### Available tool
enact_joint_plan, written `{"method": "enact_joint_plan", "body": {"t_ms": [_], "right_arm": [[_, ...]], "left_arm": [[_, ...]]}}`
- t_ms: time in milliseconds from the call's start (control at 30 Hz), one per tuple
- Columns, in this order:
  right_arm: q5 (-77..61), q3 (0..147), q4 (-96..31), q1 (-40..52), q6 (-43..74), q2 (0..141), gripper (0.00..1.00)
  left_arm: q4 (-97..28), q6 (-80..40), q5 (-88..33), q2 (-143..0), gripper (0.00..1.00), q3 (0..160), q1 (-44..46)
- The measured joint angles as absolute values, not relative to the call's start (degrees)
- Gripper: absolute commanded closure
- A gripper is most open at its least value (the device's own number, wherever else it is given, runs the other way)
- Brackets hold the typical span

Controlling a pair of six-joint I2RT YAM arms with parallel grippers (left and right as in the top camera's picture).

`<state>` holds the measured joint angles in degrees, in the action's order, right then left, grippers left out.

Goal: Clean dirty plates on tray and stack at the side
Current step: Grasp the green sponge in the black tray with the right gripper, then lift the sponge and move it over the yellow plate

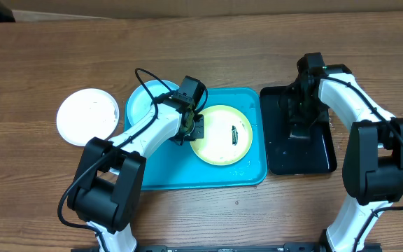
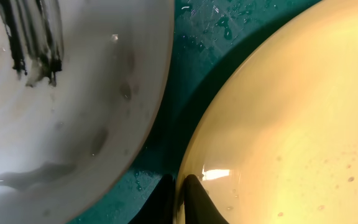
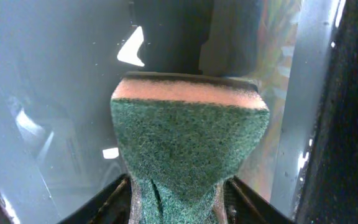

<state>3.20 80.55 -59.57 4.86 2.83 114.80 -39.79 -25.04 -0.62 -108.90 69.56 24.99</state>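
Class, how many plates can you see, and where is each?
3. White plate on the table left of the tray; light blue plate at the tray's far-left corner, partly covered; yellow-green plate inside the tray.

Showing glossy, wet plastic on yellow-green plate (image 2: 291, 112); gleaming as droplet-beaded plastic on tray (image 1: 166, 178); presenting coarse, fibrous green scouring face over pink foam on sponge (image 3: 191, 143); showing matt wood grain on worktop (image 1: 40, 56).

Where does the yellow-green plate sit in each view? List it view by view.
Overhead: round yellow-green plastic plate near centre, on the turquoise plastic tray.
Left wrist: the plate fills the right half; tray shows beside it.
Right wrist: not in view.
Shared landmark: the tray.
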Motion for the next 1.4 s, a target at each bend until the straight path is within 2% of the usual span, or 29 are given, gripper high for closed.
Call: {"method": "enact_joint_plan", "body": {"t_ms": [33, 67, 133, 167, 333, 400, 433, 633, 767, 800, 867, 900, 1267, 1400], "right_arm": [[3.2, 80.5, -59.5, 4.9, 2.8, 114.8, 0.64], [3.1, 80.3, -59.5, 4.9, 2.8, 114.8, 0.70], [3.2, 80.0, -59.4, 4.9, 2.8, 114.8, 0.92], [3.2, 79.9, -59.4, 4.9, 2.6, 114.8, 0.96], [3.2, 80.1, -60.7, 4.9, 3.0, 114.8, 0.96], [3.2, 80.5, -62.3, 4.9, 3.0, 114.6, 0.96], [3.2, 81.0, -63.3, 4.9, 3.0, 114.4, 0.96], [2.9, 82.2, -67.1, 4.9, 4.4, 109.6, 0.96], [2.3, 82.3, -66.3, 5.0, 5.3, 108.5, 0.96], [2.3, 81.8, -65.1, 5.1, 5.4, 108.5, 0.96], [2.3, 80.8, -64.0, 5.4, 5.6, 108.5, 0.96], [2.2, 80.4, -63.9, 5.6, 5.7, 108.5, 0.96], [1.7, 80.9, -66.2, 6.1, 5.8, 108.5, 0.96], [1.7, 79.3, -62.2, 6.1, 6.0, 108.5, 0.96]], "left_arm": [[-39.8, -25.0, -0.6, -108.9, 0.90, 69.6, 25.0], [-39.8, -25.0, -0.6, -108.9, 0.89, 69.6, 25.0], [-39.8, -25.0, -0.6, -108.9, 0.87, 69.6, 25.0], [-39.7, -25.0, -0.6, -108.9, 0.87, 69.6, 25.0], [-39.0, -25.0, -0.6, -108.9, 0.87, 69.5, 25.0], [-38.9, -25.1, -0.6, -108.9, 0.95, 69.5, 25.0], [-38.9, -25.1, -0.6, -108.9, 0.96, 69.5, 25.0], [-38.9, -24.8, -1.1, -108.9, 0.96, 69.5, 25.0], [-38.9, -24.8, -1.0, -108.9, 0.88, 69.5, 25.0], [-39.0, -24.9, -1.0, -108.9, 0.88, 69.5, 25.0], [-39.0, -24.9, -1.0, -108.9, 0.96, 69.5, 25.0], [-39.2, -24.9, -1.1, -108.9, 0.96, 69.5, 25.0], [-39.2, -24.8, -1.3, -108.9, 0.96, 69.5, 25.0], [-39.1, -24.8, -1.3, -108.9, 0.96, 69.5, 25.0]]}}
